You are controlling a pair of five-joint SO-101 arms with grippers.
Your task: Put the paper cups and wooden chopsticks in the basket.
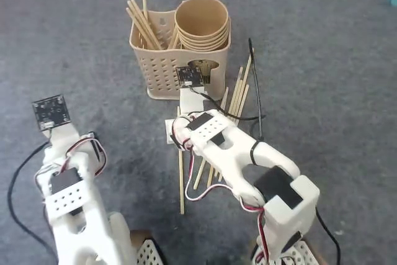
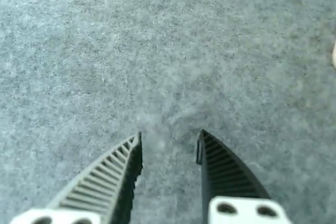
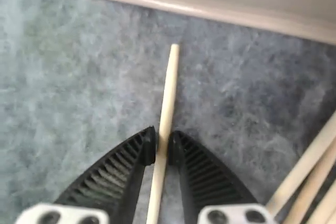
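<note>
Right jaws clamped on a wooden chopstick, its near end cut off; left jaws apart over the grey bench, lower left.

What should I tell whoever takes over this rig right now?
Left gripper: open, over bare carpet.
Right gripper: shut on a chopstick that points toward the basket, near its base.
Done: cups are stacked in the basket, and several sticks stand in it.
Left: the gripped chopstick, plus loose chopsticks on the carpet beside and under the right arm.
</note>
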